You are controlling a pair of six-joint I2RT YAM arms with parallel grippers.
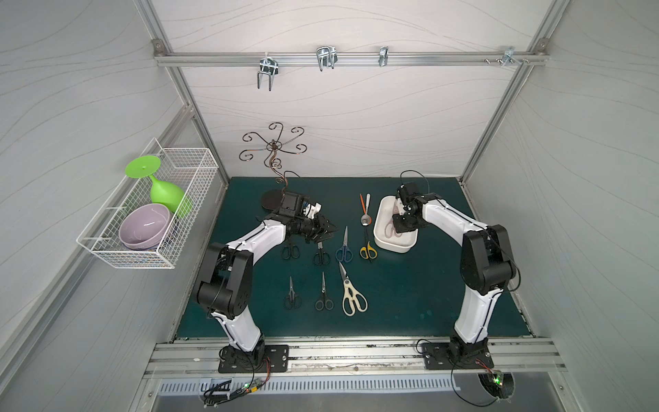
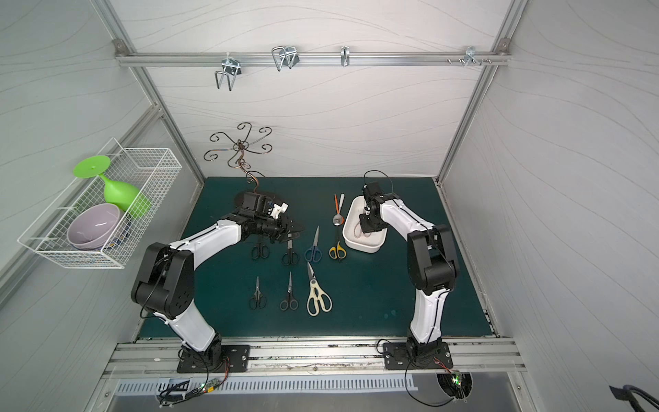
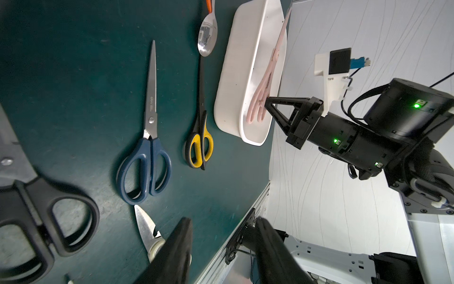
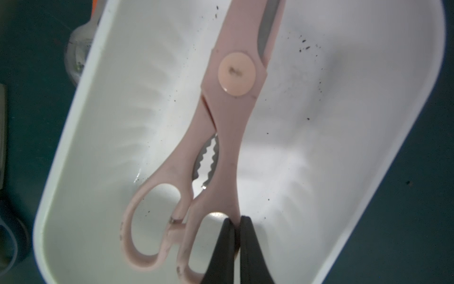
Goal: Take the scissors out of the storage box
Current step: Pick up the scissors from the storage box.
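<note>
The white rectangular plastic storage box (image 1: 394, 247) with rounded corners stands on the dark green table (image 1: 410, 292), on the right arm's side. One pair of scissors is in it, the pink kitchen shears (image 4: 228, 118), lying lengthwise with the handle loops at the end nearer the robot and the blades pointing to the far end. The left wrist view shows the blade end rising toward the box's rim. The right gripper (image 4: 235, 223) reaches down into the box, its black fingers (image 4: 248, 243) pressed together on the outer rim of one pink handle loop. Whether the shears have left the box floor cannot be told. The other seven pairs lie flat on the table outside the box, handles toward the robot, in two rows. The far row has two small black-handled scissors (image 1: 290, 250) (image 1: 321, 255), the blue-handled scissors (image 1: 343, 249) and the yellow-and-black-handled scissors (image 1: 368, 249). The near row has two more small black-handled scissors (image 1: 292, 298) (image 1: 323, 299) and the cream-handled kitchen shears (image 1: 352, 292). The left gripper (image 3: 223, 220) hovers over the far row near the black-handled pairs, its jaws apart with nothing between them. A white-handled metal spoon (image 1: 365, 215) and a thin orange stick (image 1: 362, 202) lie just beside the box, past the tip of the yellow-and-black pair.
</note>
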